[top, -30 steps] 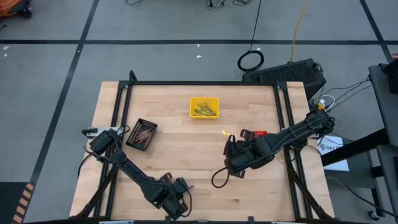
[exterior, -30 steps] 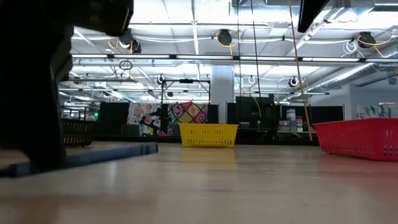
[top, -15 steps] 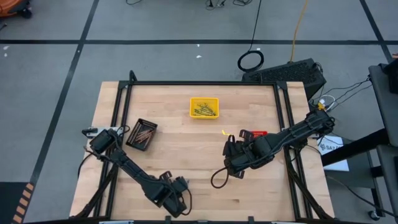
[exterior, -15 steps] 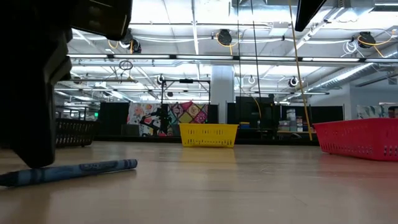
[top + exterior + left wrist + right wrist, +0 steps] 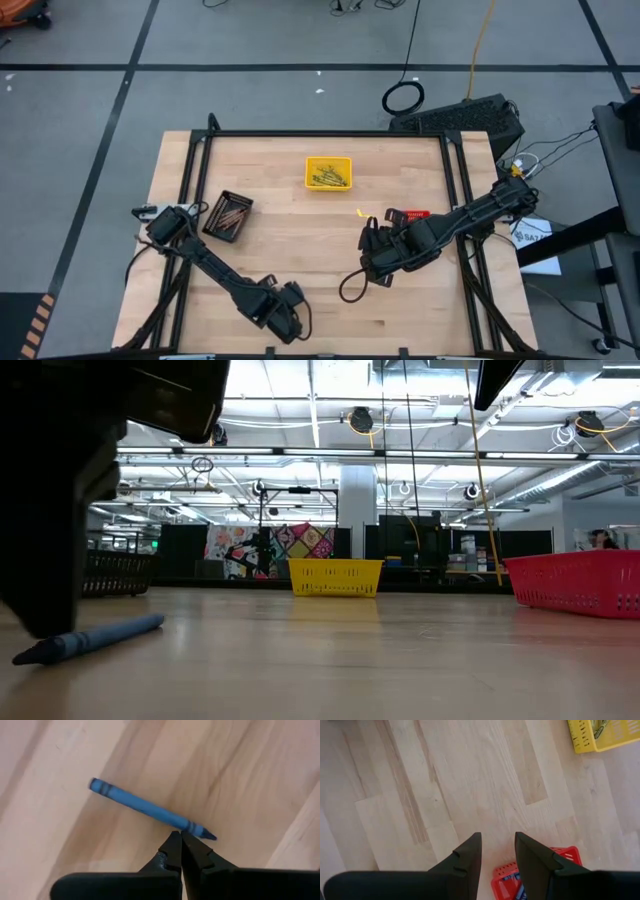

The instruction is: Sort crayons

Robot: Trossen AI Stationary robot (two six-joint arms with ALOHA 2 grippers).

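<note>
A blue crayon [image 5: 150,810] lies flat on the wooden table [image 5: 300,250] near its front edge; it also shows in the low view [image 5: 90,640]. My left gripper [image 5: 179,839] is shut, its tips at the crayon's side near the pointed end; in the high view it is at the front [image 5: 290,322]. My right gripper [image 5: 497,845] is open and empty above the table, right of the middle [image 5: 372,245], over a red tray [image 5: 507,872]. My left gripper's shut fingertips [image 5: 172,842] stand against the blue crayon's side near its pointed end [image 5: 192,826], coming slanting down and across the crayon. The crayon lies flat on the table. Whether the tips press on it or only touch it, I cannot tell.
A yellow tray [image 5: 328,172] holding crayons stands at the far middle. A black tray [image 5: 228,216] with brown crayons stands at the left. The red tray [image 5: 410,214] is partly under the right arm. Bare wood lies between the two arms.
The blue crayon has slid and turned about on the table beside my left gripper; it stays flat, and its blunt end has swung nearer to the gripper in the low view. My left gripper has shifted a little toward the table's near edge.
</note>
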